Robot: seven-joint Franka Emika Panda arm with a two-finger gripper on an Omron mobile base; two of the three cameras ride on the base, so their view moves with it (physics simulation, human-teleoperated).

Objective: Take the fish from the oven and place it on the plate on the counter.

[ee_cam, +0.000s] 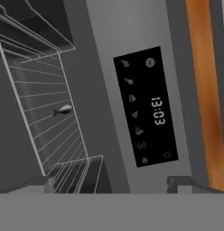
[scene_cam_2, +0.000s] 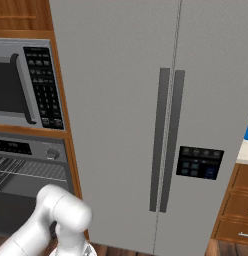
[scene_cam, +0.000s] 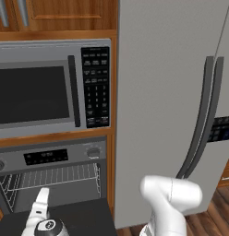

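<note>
Now the oven [scene_cam: 51, 159] stands open left of the fridge [scene_cam_2: 146, 100], with one wire rack [ee_cam: 55, 113] carrying one fish [ee_cam: 64, 109] well inside. Tiny, light and likely slippery, it looks best pinched across its middle. Gripper [ee_cam: 111, 182] jaws wide, holding nothing.

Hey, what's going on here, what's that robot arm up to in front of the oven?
The white arm is reaching toward the open oven below the microwave, beside a tall grey fridge. In the hand view, a small silver fish lies on the oven's wire rack, next to the display reading 13:03. The gripper is open and holds nothing; the fish is some way ahead of its tips, not yet grasped.
</note>
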